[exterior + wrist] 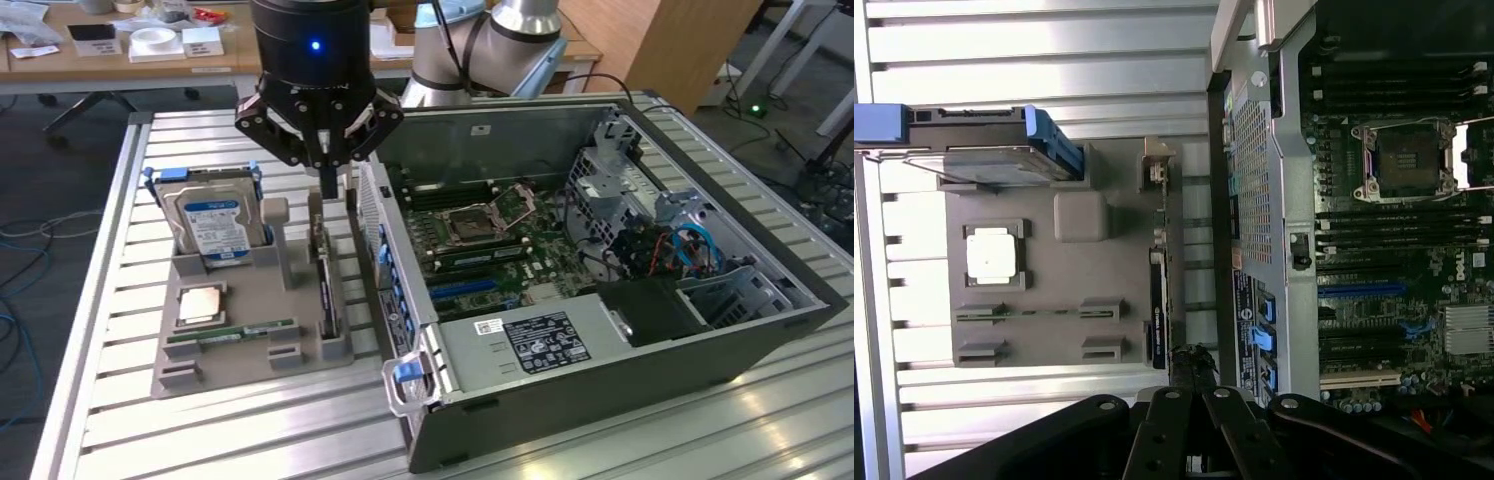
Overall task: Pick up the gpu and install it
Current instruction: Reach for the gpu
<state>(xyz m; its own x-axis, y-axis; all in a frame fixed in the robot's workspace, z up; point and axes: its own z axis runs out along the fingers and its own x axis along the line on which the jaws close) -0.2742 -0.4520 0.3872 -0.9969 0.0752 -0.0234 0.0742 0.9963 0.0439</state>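
Because the gpu (324,285) stands on its long edge in a slot of the grey holder tray (227,365), its thin upper edge is offered straight up to a grasp from above. The tray sits on the slatted counter (240,430), just beside the open computer case (747,330), so the card waits close to the motherboard (494,240) it is meant for. The hard drive (216,225) is propped upright in the same tray, well clear of the card. The hand (328,185) hangs directly over the half of the gpu nearer the exterior camera, its fingers pointing down and drawn fully together. In the wrist view the hand (1192,360) meets the line of the card (1158,290), but it hangs above that edge and neither pinches nor touches it. The gpu is seated in its slot, not lifted.
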